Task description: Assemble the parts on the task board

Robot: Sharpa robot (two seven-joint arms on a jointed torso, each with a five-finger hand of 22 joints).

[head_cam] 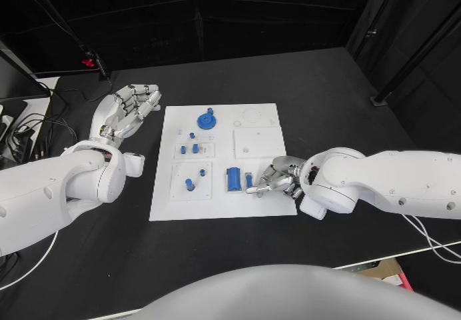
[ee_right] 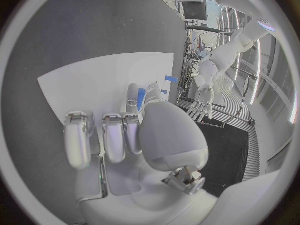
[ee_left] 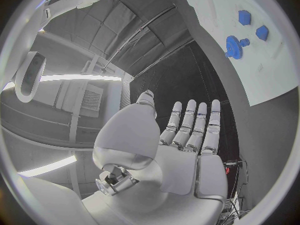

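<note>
The white board (head_cam: 223,160) lies mid-worktop (head_cam: 317,80), carrying blue parts: a gear (head_cam: 208,121) at the far side, a cylinder (head_cam: 234,179) near the right. The right robot hand (head_cam: 276,177) rests over the board's near right edge, pinching a small blue peg (head_cam: 250,180) between thumb and finger. Judgement: keep the peg upright and align it squarely before pressing. The left robot hand (head_cam: 130,107) lies open, fingers spread, left of the board, holding nothing

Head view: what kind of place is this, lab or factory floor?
Likely a robotics lab test cell: a black table with dark curtains behind, a white task board holding small blue parts, and loose cables at the table's edge.
</note>
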